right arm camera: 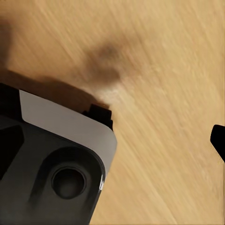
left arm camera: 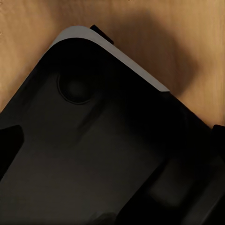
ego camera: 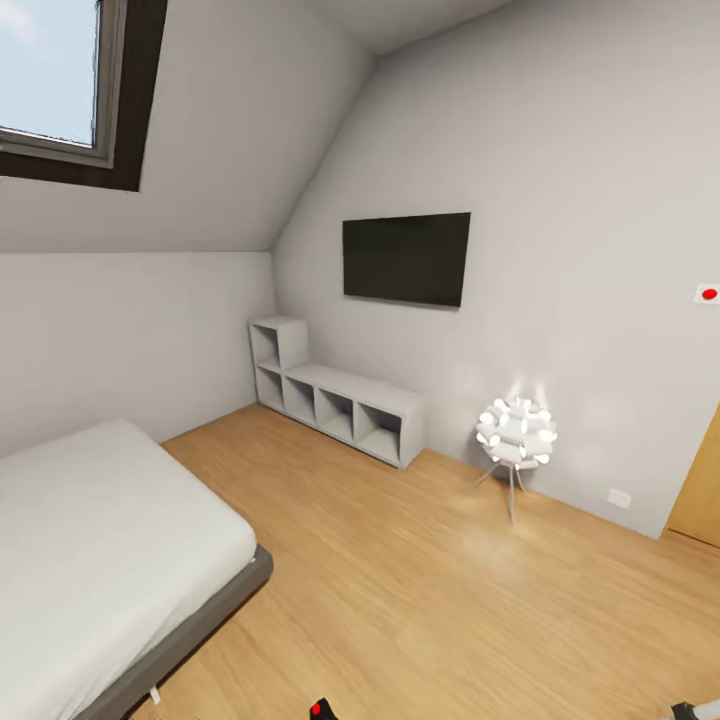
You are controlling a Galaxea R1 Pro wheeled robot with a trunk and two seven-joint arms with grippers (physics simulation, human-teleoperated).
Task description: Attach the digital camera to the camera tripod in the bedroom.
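- Spreading across the frame's lower half, the bedroom's plank floor [ego camera: 420, 600] meets pale walls.
- Bed [ego camera: 90, 540] lower left; shelf unit [ego camera: 335, 400] and lamp [ego camera: 516, 436] beneath a wall screen [ego camera: 407, 258].
- Red-marked black object [ego camera: 318, 709], possibly the digital camera, at bottom edge.
- Fingers' state cannot be told.

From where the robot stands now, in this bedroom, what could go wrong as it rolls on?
The small white-globed floor lamp on thin legs stands out on the light wooden plank floor, so a passing base might knock it over. The low grey-framed bed with a white mattress is close on the left, and a tight turn could clip its corner. The lamp's legs might also be mistaken for a tripod.
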